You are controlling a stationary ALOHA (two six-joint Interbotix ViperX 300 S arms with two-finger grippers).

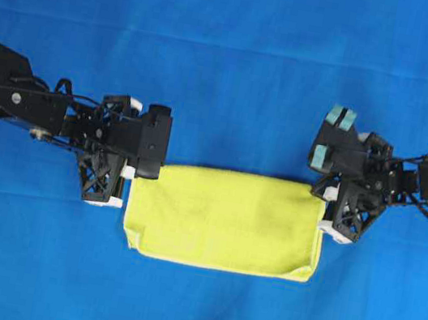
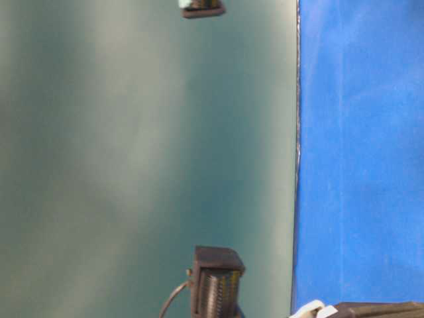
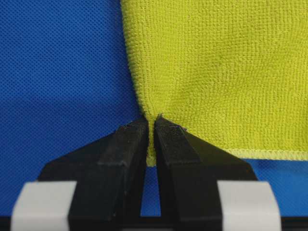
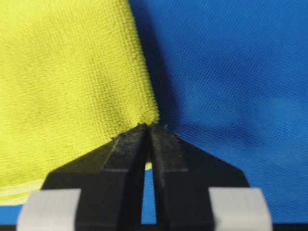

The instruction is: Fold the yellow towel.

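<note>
No brand, label or readable writing shows in any view. The yellow towel (image 1: 224,219) lies on the blue table cloth (image 1: 231,56) a little below the middle of the overhead view, as a wide rectangle whose long axis runs left to right across the picture, from one arm to the other. Its upper edge is straight and level, its lower edge curves gently, and the lower corners are rounded; a thin paler hem shows along the bottom and down the right side.

The left gripper (image 1: 134,173) sits at the towel's upper left corner. In the left wrist view its two black fingers (image 3: 127,144) are pressed together on a pinch of yellow cloth, with a sliver of towel showing in the slit between them and the paler stitched hem running off to the right. The right gripper (image 1: 323,215) meets the towel at its right edge near the upper corner. In the right wrist view its jaws are likewise closed tight on the towel's edge (image 4: 149,118), with the yellow surface spreading up and left and the blue cloth on the right.

The table-level view shows only a greenish wall, a strip of blue cloth and small dark parts of the rig; the towel is not visible there
</note>
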